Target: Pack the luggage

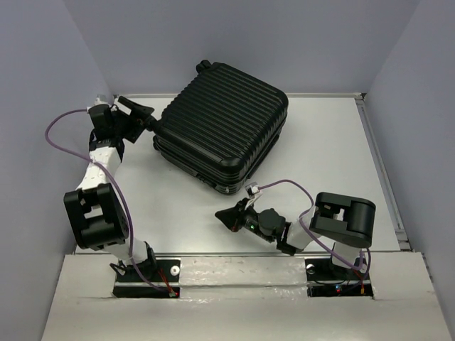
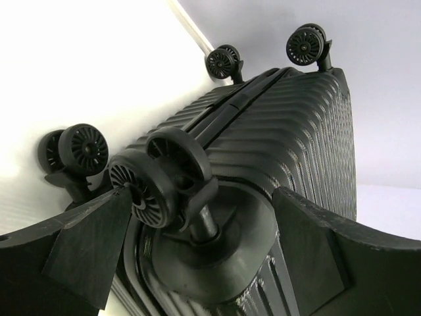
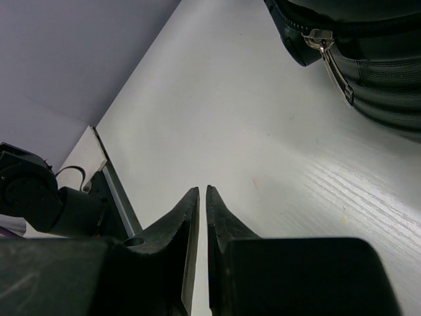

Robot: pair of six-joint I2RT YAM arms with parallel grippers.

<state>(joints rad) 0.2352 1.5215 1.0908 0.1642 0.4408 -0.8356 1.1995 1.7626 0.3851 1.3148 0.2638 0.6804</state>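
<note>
Seems the closing step: luggage (image 1: pixel 224 124) shut, flat mid-table. Astride a wheel (image 2: pixel 161 178), left gripper (image 1: pixel 144 117) spread wide; right gripper (image 3: pixel 202 191) pinched together, empty, near the zipper pull (image 3: pixel 320 41). Next likely needs grasping that pull.

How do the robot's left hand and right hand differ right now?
The left hand is spread wide open; the right hand is pressed shut. The left hand straddles a caster wheel at the left corner of the suitcase, while the right hand holds nothing and sits over the white table beside the suitcase's near side. Both are black and two-fingered, and neither grips anything.
</note>
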